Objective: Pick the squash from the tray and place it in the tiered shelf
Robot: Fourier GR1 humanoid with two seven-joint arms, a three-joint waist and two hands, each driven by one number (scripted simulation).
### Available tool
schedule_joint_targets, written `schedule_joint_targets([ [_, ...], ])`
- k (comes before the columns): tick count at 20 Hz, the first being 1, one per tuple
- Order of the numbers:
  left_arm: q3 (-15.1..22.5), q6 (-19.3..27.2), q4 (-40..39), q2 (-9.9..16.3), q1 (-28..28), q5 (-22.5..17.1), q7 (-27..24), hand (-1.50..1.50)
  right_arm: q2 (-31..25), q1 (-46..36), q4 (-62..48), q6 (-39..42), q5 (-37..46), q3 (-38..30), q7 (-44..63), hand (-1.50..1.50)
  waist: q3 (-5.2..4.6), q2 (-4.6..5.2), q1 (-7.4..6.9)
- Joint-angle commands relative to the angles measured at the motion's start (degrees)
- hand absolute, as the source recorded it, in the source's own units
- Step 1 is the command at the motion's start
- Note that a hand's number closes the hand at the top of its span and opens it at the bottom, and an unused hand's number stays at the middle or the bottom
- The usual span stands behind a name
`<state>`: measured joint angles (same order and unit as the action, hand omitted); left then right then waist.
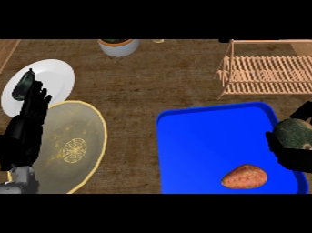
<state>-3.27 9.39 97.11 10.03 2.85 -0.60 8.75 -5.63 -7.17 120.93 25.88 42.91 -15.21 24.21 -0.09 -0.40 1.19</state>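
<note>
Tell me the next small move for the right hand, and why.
Probably carry it up and away toward the tiered shelf. The right hand is already curled round the squash at the blue tray's right edge, while the shelf stands farther back on the counter with nothing on its slats.

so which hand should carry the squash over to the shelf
Right. The right robot hand is already curled round the squash at the blue tray's right edge, with the tiered shelf directly beyond it. The left robot hand rests open, far off by the plates.
</note>
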Motion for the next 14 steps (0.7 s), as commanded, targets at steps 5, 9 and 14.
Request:
schedule_joint_targets([
  [5,-1.80,-1.06,-0.27,1.48,4.44,-0.48,3.50,0.00,-10.23,-11.69,1.39,7.24,-8.87,-12.41,11.07,1.50,0.08,0.37,-1.01],
  [9,-2.19,-2.10,-0.17,1.53,3.82,-0.90,3.56,0.00,-12.64,-14.35,-9.88,-0.20,-5.95,-13.08,5.61,1.50,0.10,0.50,-1.52],
  [14,-3.18,-2.72,0.34,0.85,2.41,-1.42,1.07,0.00,-12.91,-14.91,-14.95,-6.27,-6.43,-13.84,2.62,1.50,0.09,0.46,-1.48],
])
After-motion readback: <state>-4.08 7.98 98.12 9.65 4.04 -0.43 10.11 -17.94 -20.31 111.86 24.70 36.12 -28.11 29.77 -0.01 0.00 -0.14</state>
